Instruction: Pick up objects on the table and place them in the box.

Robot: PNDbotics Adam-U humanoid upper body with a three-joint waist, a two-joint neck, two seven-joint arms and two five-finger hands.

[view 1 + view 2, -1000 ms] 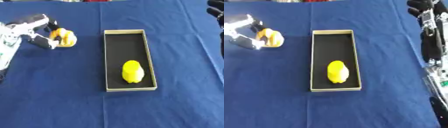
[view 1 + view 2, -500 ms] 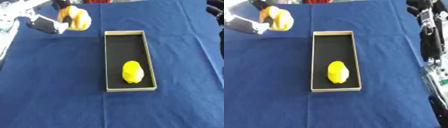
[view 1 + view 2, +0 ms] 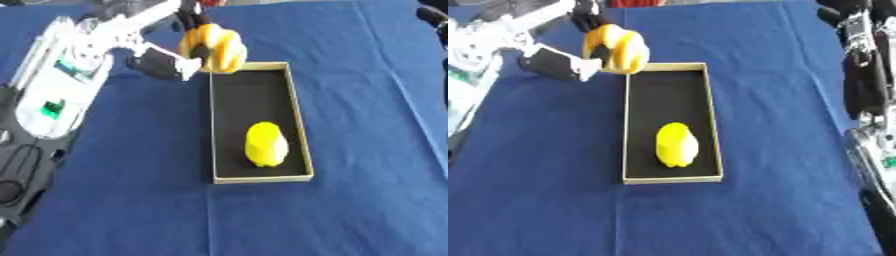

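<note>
1. The left hand (image 3: pixel 179 52) comes in from the upper left, its fingers curled round a yellow-orange object (image 3: pixel 215 48) with a rounded, lumpy shape.
2. That object is held up at the far left corner of the box (image 3: pixel 297 113), partly over the rim; whether it touches the rim cannot be told.
3. The left arm (image 3: pixel 74 80) is white and grey with small green patches, and runs from the lower left edge up to the hand.
4. The box is a long, shallow tray with pale tan walls and a black floor, lying lengthwise away from the robot on the blue tablecloth (image 3: pixel 131 200).
5. One yellow object (image 3: pixel 265 144), rounded and tapering a little toward the far end, lies inside the box on the black floor, in the near half and closer to the right wall.
6. The right arm (image 3: pixel 859 55) shows as dark parts along the right edge in the right eye view; I cannot tell how its hand's fingers are set.
7. Count: two yellowish objects in all, one in the left hand and one in the box; one box; no other loose item shows on the cloth.
</note>
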